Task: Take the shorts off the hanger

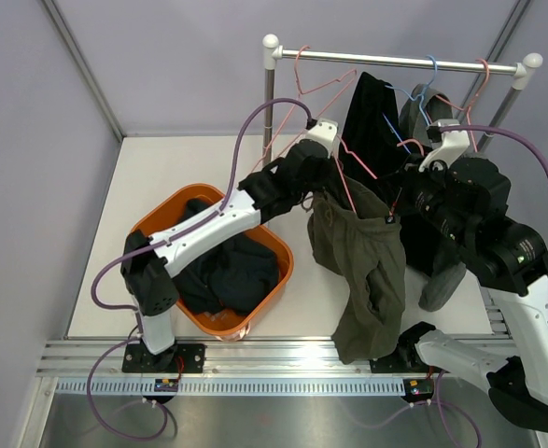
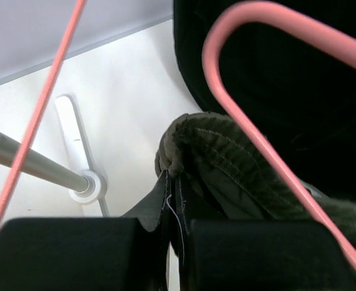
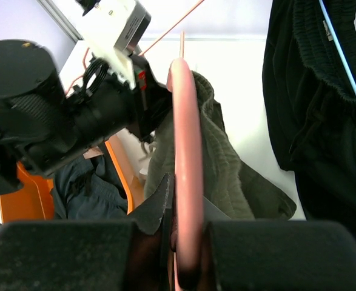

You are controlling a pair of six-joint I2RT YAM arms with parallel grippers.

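A pair of dark olive shorts (image 1: 362, 266) hangs from a pink hanger (image 1: 345, 191) held off the rail, between the two arms. My left gripper (image 1: 318, 191) is shut on the left end of their waistband; in the left wrist view the olive shorts (image 2: 226, 163) are pinched between the jaws of that gripper (image 2: 176, 218), and the pink hanger (image 2: 256, 139) runs just above them. My right gripper (image 3: 187, 224) is shut on the pink hanger (image 3: 187, 151), with the olive shorts (image 3: 226, 163) draped below it. Black shorts (image 1: 372, 121) still hang on the rail.
An orange basket (image 1: 157, 224) on the table at the left holds several dark shorts (image 1: 227, 275). The clothes rail (image 1: 404, 63) crosses the back with an empty pink hanger and a blue hanger that holds black shorts. The rail's upright post (image 1: 269, 103) and foot (image 2: 83, 182) stand by my left gripper.
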